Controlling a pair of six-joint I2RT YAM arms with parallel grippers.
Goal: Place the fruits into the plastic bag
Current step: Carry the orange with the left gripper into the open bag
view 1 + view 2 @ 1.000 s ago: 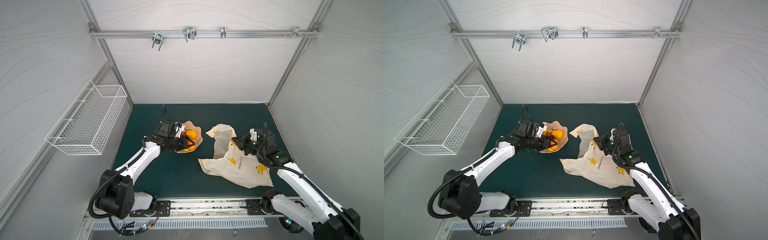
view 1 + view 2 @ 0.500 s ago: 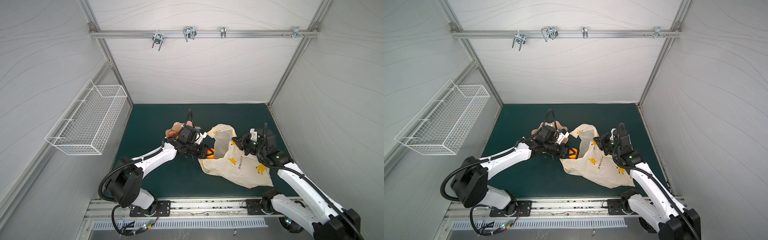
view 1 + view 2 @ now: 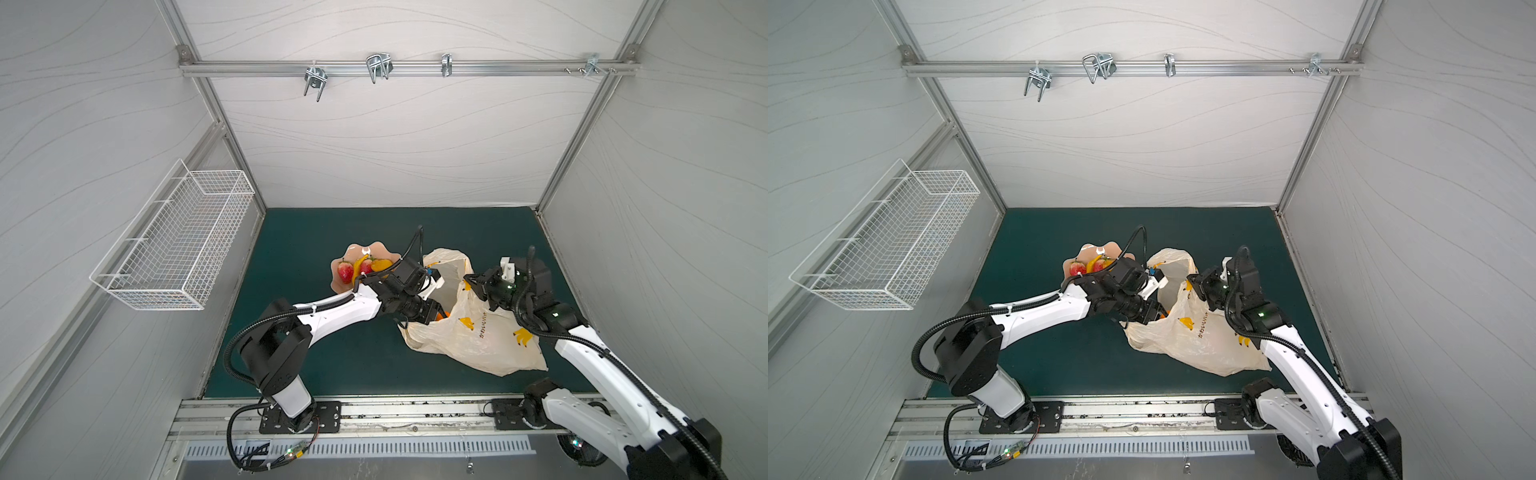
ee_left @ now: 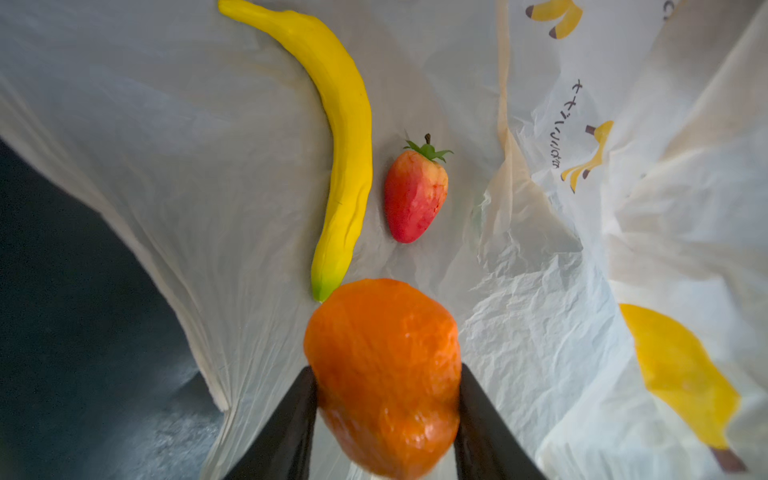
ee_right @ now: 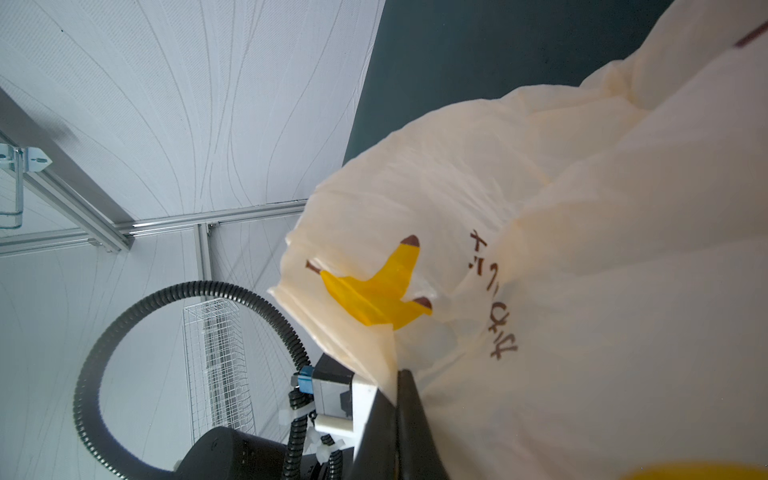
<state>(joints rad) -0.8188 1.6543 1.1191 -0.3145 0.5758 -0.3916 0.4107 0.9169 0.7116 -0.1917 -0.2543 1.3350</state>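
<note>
Presently, on the right of the tabletop point(image 3: 357, 365), the plastic bag point(image 3: 478, 336) gapes, its rim clenched in the right gripper's point(image 5: 400, 374) jaws, while the left gripper's point(image 4: 386, 374) jaws grasp the orange point(image 4: 380, 332) just inside, where a snagged thin wall could collapse the mouth.

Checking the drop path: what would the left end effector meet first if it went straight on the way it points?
Probably the strawberry lying in the bag, with the banana close beside that line; depth is unclear. The left end effector holds the orange inside the bag's mouth.
</note>
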